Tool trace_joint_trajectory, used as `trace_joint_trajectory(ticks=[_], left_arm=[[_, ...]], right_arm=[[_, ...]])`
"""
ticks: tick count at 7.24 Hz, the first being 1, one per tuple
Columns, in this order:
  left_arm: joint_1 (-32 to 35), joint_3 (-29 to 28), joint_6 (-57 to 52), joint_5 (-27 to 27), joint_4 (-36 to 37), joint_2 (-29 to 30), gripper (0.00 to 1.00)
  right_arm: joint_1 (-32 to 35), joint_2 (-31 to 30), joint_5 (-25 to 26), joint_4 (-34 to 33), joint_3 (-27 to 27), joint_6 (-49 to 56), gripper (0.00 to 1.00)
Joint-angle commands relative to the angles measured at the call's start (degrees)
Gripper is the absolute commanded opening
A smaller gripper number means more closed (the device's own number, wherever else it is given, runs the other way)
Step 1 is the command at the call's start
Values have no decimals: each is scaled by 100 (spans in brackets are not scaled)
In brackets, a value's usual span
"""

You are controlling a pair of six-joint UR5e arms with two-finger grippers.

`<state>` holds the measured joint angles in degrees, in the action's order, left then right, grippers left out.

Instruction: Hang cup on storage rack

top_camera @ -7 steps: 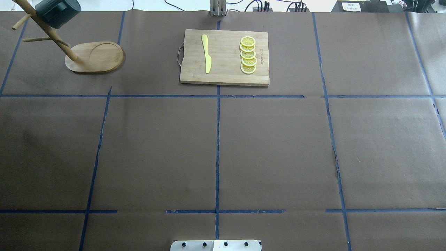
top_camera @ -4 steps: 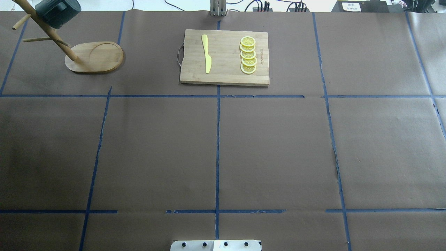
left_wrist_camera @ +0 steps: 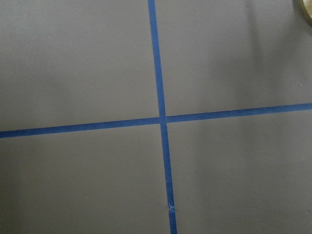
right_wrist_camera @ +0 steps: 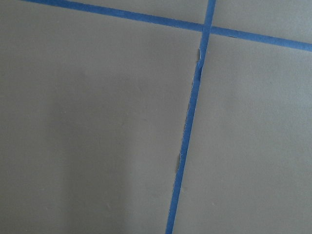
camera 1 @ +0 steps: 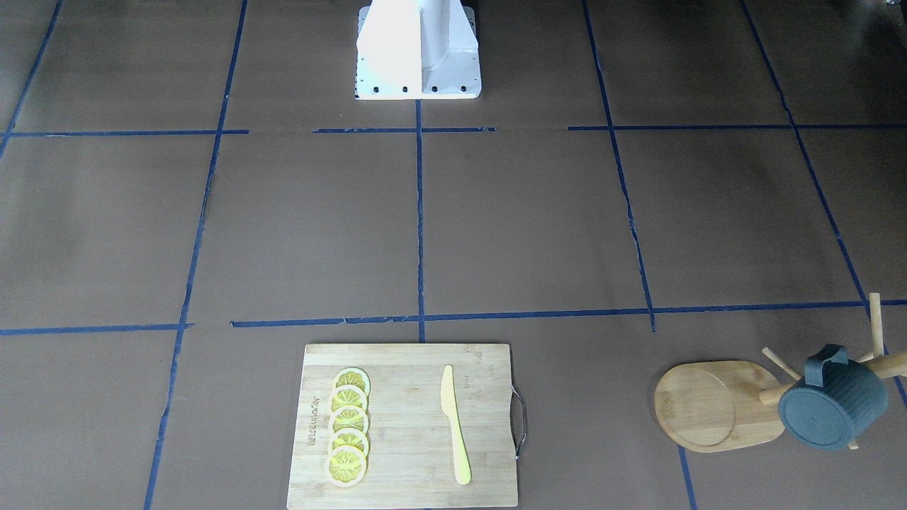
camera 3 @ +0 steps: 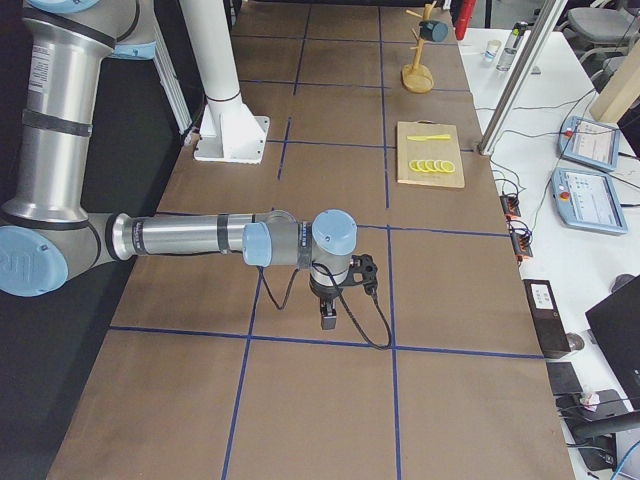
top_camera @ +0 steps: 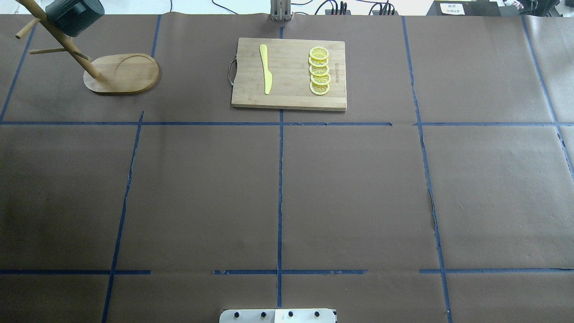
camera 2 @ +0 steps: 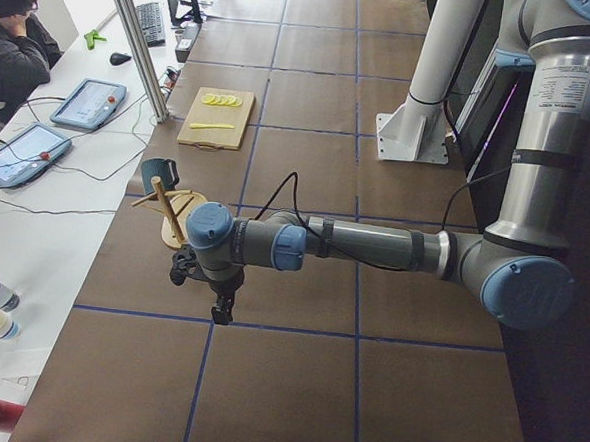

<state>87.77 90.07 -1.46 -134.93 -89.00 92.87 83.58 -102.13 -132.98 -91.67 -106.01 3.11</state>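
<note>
The dark blue-grey ribbed cup (top_camera: 74,15) sits with its mouth over a peg of the bamboo storage rack (top_camera: 123,74) at the far left of the table. In the front-facing view the cup (camera 1: 832,407) shows its flat bottom beside the rack's base (camera 1: 708,404). My left gripper (camera 2: 221,312) hangs over the table a short way from the rack (camera 2: 166,208), apart from the cup (camera 2: 158,173). My right gripper (camera 3: 328,318) hangs over bare table far from the rack (camera 3: 416,75). I cannot tell whether either gripper is open or shut.
A wooden cutting board (top_camera: 289,74) with a yellow knife (top_camera: 266,69) and several lemon slices (top_camera: 319,71) lies at the far middle. The robot base (camera 1: 418,49) stands at the near edge. Blue tape lines (left_wrist_camera: 161,119) cross the brown table cover.
</note>
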Motion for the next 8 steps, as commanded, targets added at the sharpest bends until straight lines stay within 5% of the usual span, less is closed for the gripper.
trace_joint_trajectory(ticks=[1,8], left_arm=[[38,387,-12,81,40,-251,100],[12,686,-21,64,-21,-630,100]], right_arm=[[0,0,0,0,-8,5,100],[0,0,0,0,-16,-4,100]])
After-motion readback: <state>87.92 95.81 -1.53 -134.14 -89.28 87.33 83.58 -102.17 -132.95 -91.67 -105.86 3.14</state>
